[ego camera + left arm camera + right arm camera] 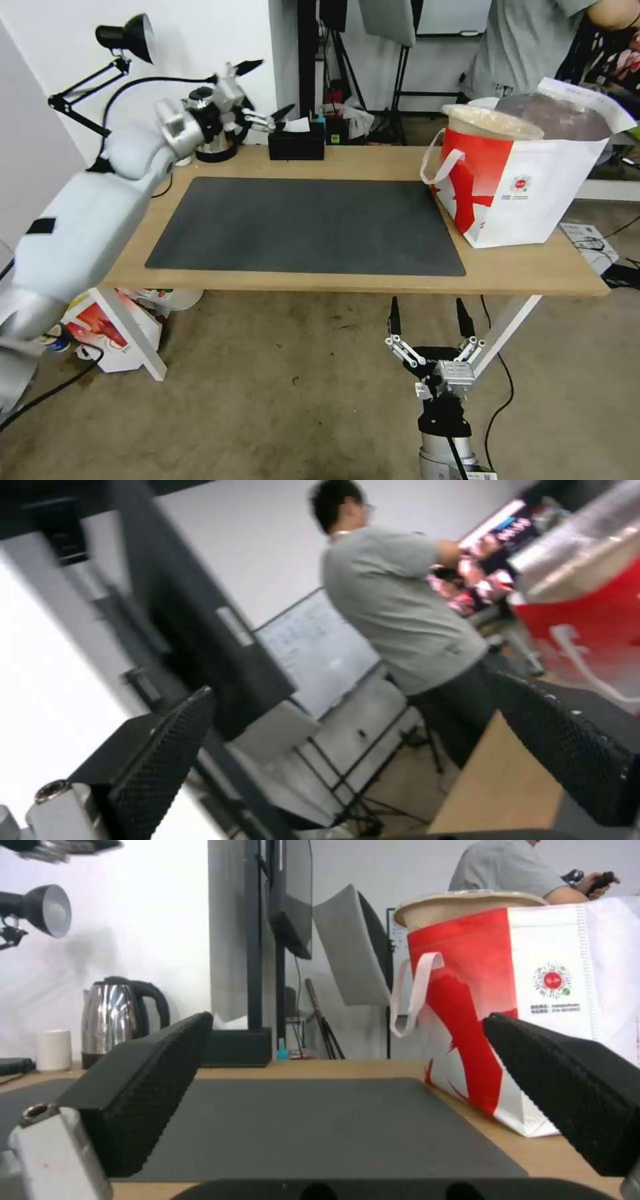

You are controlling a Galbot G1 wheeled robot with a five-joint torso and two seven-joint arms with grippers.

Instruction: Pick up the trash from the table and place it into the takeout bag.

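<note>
The left gripper (265, 89) is raised above the far left corner of the table (373, 277), its fingers spread wide and empty. The right gripper (430, 319) is held in front of the near edge, likewise wide apart and empty. The dark mat (307, 227) is seen bare. The takeout bag (527, 190) is stood at the right end, a beige bowl (490, 121) and a greyish, plastic-covered item seen at its mouth, the contents otherwise hidden.

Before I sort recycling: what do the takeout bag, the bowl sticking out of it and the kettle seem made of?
The takeout bag looks like matte woven or non-woven fabric; stitching runs along its seam, though coated paper is possible. The beige bowl at its mouth looks like matte paper or fibre pulp, with a clear film or lid on top. The kettle looks like polished steel, mirror-shiny, with a black plastic handle.
</note>
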